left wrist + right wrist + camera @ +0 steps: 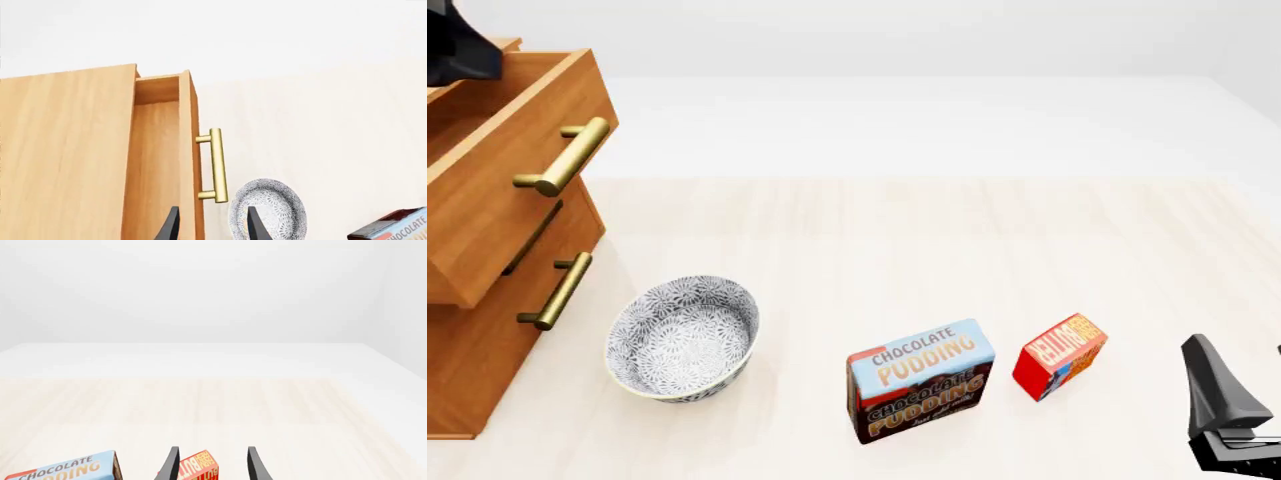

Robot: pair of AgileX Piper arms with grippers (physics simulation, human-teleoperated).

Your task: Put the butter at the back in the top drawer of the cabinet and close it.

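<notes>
Right gripper [210, 465]: jaws apart, holding nothing.
Butter [199, 467]: on the table, just ahead between its fingertips.
Left gripper [210, 225]: spread, empty, facing the pulled-out top drawer [185, 150].

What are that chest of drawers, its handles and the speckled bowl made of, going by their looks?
The cabinet looks like wood: orange-brown, with faint straight grain and a matte finish. Its handles look like brass or brushed metal: a golden sheen with soft highlights. The bowl is probably glazed ceramic: a smooth white surface with a fine dark pattern. It is a rendered scene, so these are only appearances.
</notes>
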